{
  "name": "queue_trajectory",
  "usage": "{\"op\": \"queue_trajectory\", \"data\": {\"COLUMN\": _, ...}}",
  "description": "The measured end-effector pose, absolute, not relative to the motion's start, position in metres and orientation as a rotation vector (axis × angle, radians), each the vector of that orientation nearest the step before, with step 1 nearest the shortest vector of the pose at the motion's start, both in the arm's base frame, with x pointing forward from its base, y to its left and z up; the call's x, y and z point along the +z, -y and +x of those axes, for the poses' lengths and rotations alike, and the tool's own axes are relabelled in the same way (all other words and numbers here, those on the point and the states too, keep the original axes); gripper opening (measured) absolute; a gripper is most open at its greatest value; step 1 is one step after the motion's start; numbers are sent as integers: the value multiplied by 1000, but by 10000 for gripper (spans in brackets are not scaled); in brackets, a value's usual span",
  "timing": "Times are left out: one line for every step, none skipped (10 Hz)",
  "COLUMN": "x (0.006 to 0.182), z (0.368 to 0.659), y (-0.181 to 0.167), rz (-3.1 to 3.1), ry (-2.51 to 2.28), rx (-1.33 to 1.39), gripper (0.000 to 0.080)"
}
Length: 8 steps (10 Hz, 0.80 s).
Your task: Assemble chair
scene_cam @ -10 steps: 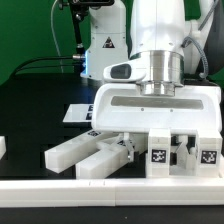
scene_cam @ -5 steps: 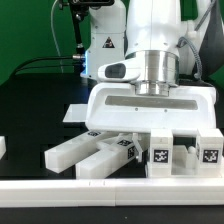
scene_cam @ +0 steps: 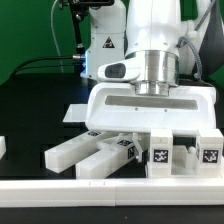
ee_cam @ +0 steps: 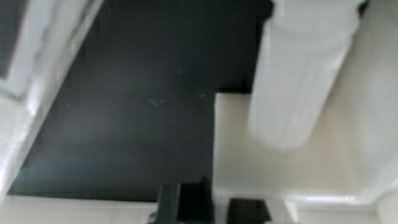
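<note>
While the robot's two-finger gripper (ee_cam: pixel 217 207) sits low among the white plastic chair pieces, its dark fingers (ee_cam: pixel 185 205) are closed up tight. I cannot tell if they pinch anything, because in the exterior view the white uprights hide the tips.

Two long white plastic bars (scene_cam: pixel 78 151) lie side by side on the black table (scene_cam: pixel 40 100), toward the exterior view's left. White uprights of one single piece, with black-and-white tags (scene_cam: pixel 159 156), stand close to the arm, toward the exterior view's right. In the wrist view a white rounded post (ee_cam: pixel 295 70) lies near the fingers.

I think the job now is to get hold of one piece. To do it well, the arm should rise slowly, just a little, and see if a piece comes along. If nothing comes, it should open, line up over the middle of one piece and squeeze again. It should lift the tagged uprights together, as they are one piece.
</note>
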State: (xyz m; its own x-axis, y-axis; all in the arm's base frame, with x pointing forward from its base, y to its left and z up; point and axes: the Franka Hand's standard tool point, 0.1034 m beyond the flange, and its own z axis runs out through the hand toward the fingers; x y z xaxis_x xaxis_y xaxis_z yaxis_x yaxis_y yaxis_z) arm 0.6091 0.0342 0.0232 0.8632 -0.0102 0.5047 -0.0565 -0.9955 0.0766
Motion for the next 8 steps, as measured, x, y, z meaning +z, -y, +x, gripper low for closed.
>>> {"op": "queue_trajectory", "data": {"x": 29, "z": 610, "y": -32, "rz": 2949, "ry": 60, "rx": 798, "gripper": 29}}
{"op": "queue_trajectory", "data": {"x": 36, "z": 609, "y": -30, "rz": 2958, "ry": 69, "rx": 791, "gripper": 28}}
{"op": "queue_trajectory", "data": {"x": 41, "z": 607, "y": -32, "rz": 2988, "ry": 76, "rx": 744, "gripper": 28}}
{"op": "queue_trajectory", "data": {"x": 53, "z": 607, "y": -34, "rz": 3025, "ry": 86, "rx": 693, "gripper": 28}}
{"op": "queue_trajectory", "data": {"x": 64, "z": 609, "y": -30, "rz": 3023, "ry": 97, "rx": 707, "gripper": 28}}
{"op": "queue_trajectory", "data": {"x": 66, "z": 603, "y": -29, "rz": 3070, "ry": 112, "rx": 606, "gripper": 28}}
{"op": "queue_trajectory", "data": {"x": 75, "z": 598, "y": -30, "rz": 3147, "ry": 129, "rx": 427, "gripper": 28}}
{"op": "queue_trajectory", "data": {"x": 85, "z": 600, "y": -28, "rz": 3179, "ry": 129, "rx": 319, "gripper": 28}}
